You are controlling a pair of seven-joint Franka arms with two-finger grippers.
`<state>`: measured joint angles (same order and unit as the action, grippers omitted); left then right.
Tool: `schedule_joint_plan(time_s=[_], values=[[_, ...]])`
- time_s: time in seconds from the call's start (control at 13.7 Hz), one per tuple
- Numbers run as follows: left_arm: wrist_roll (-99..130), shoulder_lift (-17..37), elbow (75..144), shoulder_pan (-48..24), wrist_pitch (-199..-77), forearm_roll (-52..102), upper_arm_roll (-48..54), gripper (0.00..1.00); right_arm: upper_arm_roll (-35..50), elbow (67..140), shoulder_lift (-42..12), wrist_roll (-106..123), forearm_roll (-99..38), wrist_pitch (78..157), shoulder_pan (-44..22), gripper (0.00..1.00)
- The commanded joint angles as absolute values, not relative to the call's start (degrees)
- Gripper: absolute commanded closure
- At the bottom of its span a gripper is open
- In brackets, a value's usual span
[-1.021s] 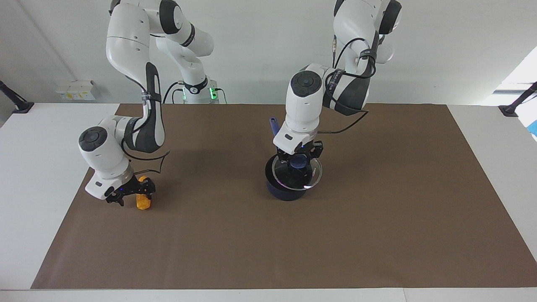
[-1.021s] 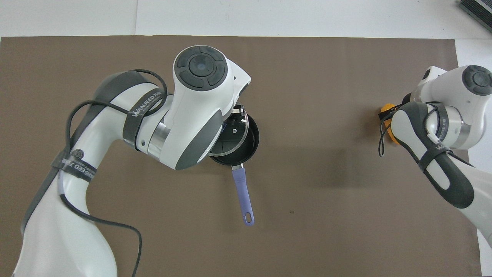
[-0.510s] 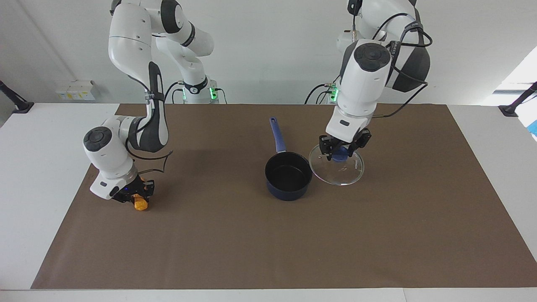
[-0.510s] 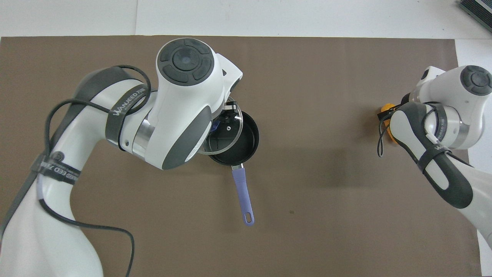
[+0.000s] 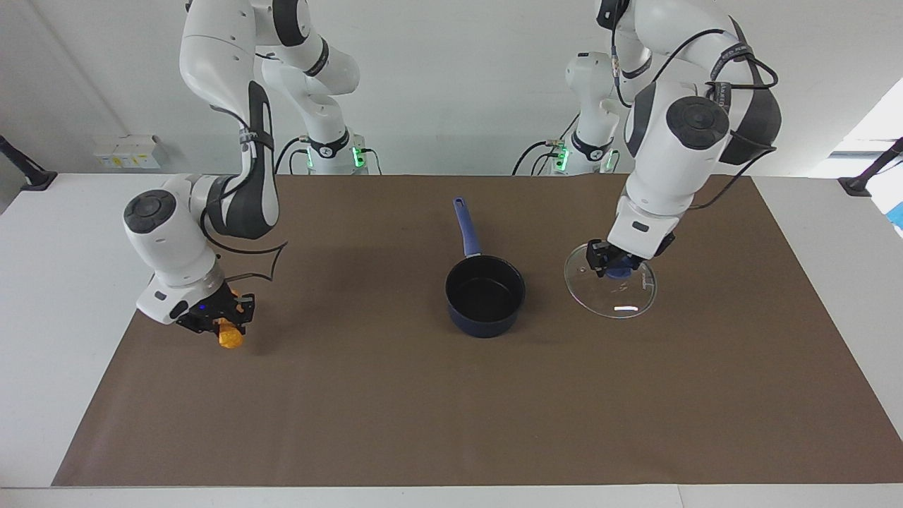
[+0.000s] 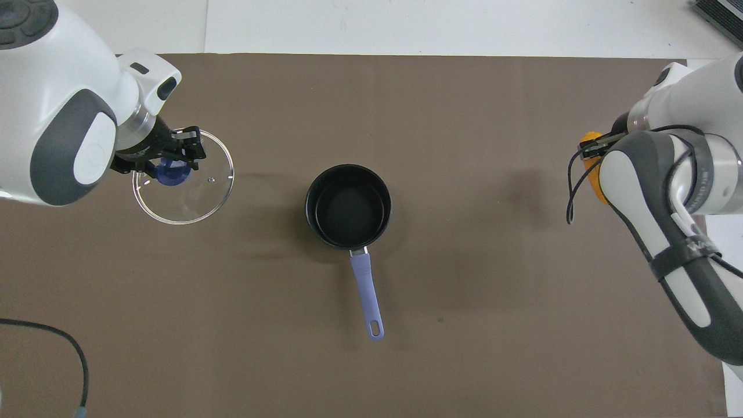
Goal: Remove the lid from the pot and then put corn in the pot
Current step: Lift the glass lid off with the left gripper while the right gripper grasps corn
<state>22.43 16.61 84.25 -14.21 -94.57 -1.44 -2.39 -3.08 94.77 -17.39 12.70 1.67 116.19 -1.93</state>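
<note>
The pot (image 5: 485, 295) stands open mid-mat, black inside, its long blue handle (image 5: 465, 226) pointing toward the robots; it also shows in the overhead view (image 6: 348, 206). My left gripper (image 5: 612, 270) is shut on the blue knob of the glass lid (image 5: 622, 300). It holds the lid tilted and well above the mat, toward the left arm's end; the lid also shows in the overhead view (image 6: 191, 200). My right gripper (image 5: 223, 324) is shut on the orange-yellow corn (image 5: 230, 341), level and well above the mat at the right arm's end. In the overhead view the corn (image 6: 592, 168) is mostly hidden by the arm.
A brown mat (image 5: 451, 423) covers the white table (image 5: 63, 296). Small white boxes (image 5: 127, 152) sit by the wall at the right arm's end. A dark object (image 6: 720, 14) lies at the table's corner farthest from the robots.
My left gripper lifted the lid off the pot and carried it toward the left arm's end, raising it a little. My right gripper closed on the corn and raised it, keeping it level.
</note>
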Motion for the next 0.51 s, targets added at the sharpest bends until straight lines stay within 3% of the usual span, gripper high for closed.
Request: schedule_joint_plan(time_s=[0.0,0.15,0.44], values=[[21.71,11.00,92.44,-10.83,-96.58,-2.55,-2.02,1.00,-2.99,90.82,-16.17,8.19,2.72,108.84,-4.12,1.00],[20.49,7.05,100.24,-8.71,-100.53,-4.38,-2.02,1.00,-2.99,87.99,-16.17,2.50,3.25,104.17,-7.97,1.00],[18.28,0.37,113.17,-4.67,-111.41,-5.19,-2.02,1.00,-2.81,87.98,-16.17,-10.42,2.28,104.59,-17.03,1.00]])
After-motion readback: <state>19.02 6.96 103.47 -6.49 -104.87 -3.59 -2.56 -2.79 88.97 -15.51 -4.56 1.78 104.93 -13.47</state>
